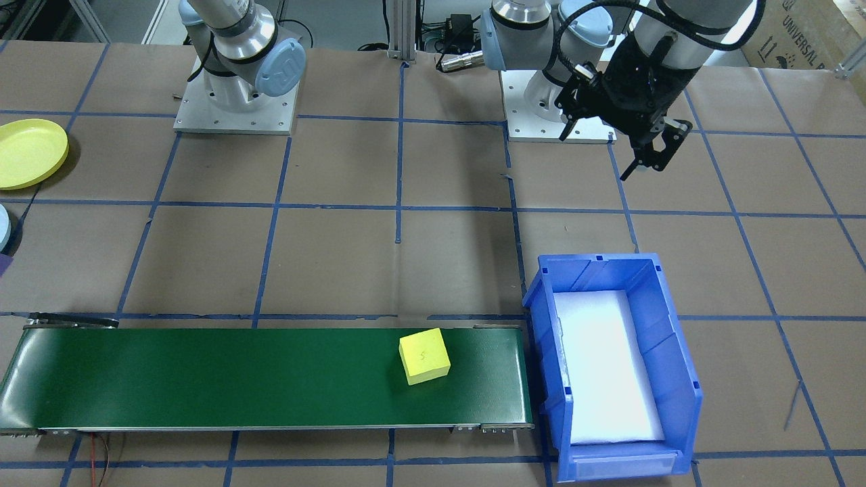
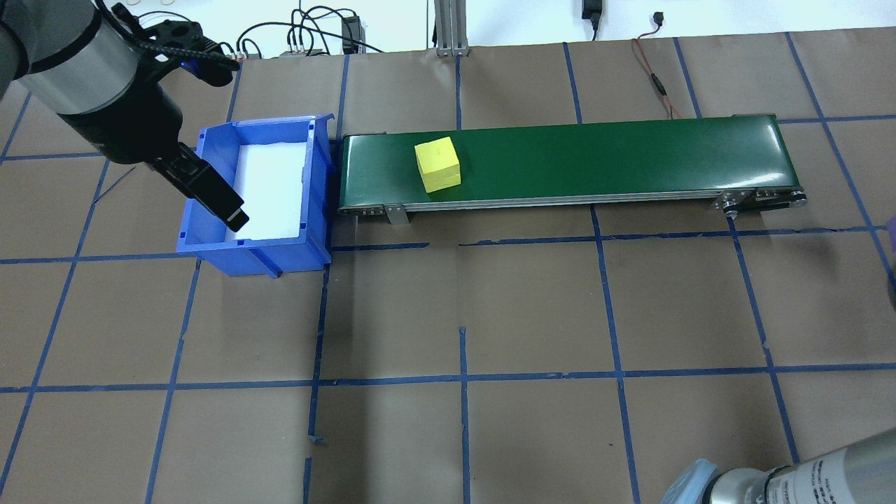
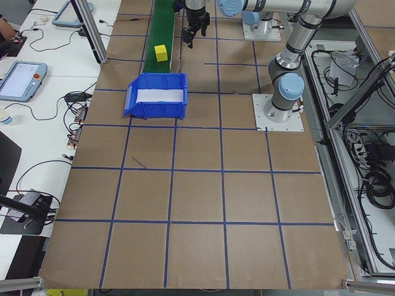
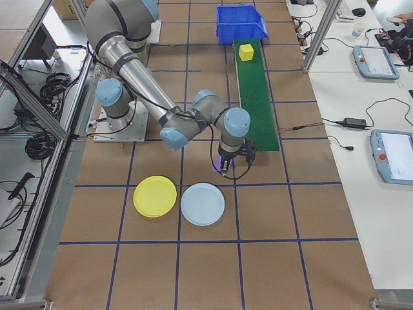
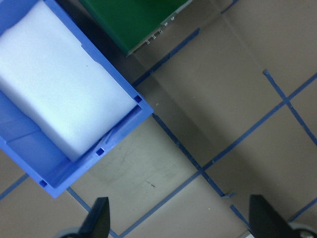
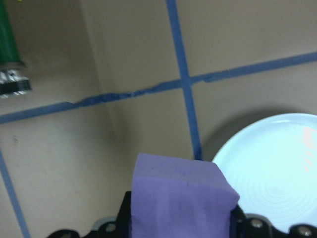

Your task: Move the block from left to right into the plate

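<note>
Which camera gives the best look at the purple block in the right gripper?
The right wrist-mounted view: the purple block fills the lower frame, clamped in the right gripper. The exterior right view shows only a sliver under the gripper. Overhead and front-facing views catch at most a purple sliver at the frame edge; the others miss it.

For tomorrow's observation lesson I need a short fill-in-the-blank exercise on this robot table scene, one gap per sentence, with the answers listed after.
1. The yellow block rests on the ____ conveyor belt.
2. The right gripper has its jaws shut on a ____ block.
3. The blue bin at the belt's end is lined with ____ padding.
4. Beside the yellow plate lies a second plate, coloured light ____.

Missing words: green; purple; white; blue
</note>
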Available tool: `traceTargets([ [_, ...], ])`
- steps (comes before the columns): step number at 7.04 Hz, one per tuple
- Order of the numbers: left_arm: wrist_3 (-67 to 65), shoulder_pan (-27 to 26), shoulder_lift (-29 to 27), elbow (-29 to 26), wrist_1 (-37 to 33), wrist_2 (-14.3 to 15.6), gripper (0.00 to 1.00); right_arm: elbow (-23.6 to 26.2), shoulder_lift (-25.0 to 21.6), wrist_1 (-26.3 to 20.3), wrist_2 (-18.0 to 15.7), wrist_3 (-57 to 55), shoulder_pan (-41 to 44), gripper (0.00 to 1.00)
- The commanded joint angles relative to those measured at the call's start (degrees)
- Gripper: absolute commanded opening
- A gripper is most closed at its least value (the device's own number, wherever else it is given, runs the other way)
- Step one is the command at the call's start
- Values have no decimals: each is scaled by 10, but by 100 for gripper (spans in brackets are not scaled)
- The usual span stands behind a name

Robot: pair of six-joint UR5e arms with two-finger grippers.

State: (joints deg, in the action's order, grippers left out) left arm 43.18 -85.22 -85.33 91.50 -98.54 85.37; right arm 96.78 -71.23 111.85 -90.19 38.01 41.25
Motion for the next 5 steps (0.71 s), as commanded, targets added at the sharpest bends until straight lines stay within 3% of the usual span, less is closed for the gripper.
traceTargets([
  [1, -8, 6, -1, -4, -1, -3, 100, 22, 15, 57, -39, 74, -71, 8],
  [2, -21, 15, -1, 8, -2, -6, 100, 25, 33, 94, -46, 91, -85, 16],
  [3, -54, 15, -3, 7, 0, -18, 100, 25, 42, 106, -46, 91, -86, 45],
  [4, -173, 10, -3, 4, 0, -20, 100, 24, 40, 101, -46, 88, -86, 99],
  [5, -308, 4, -3, 3, -1, -21, 100, 21, 40, 97, -46, 87, -86, 100],
])
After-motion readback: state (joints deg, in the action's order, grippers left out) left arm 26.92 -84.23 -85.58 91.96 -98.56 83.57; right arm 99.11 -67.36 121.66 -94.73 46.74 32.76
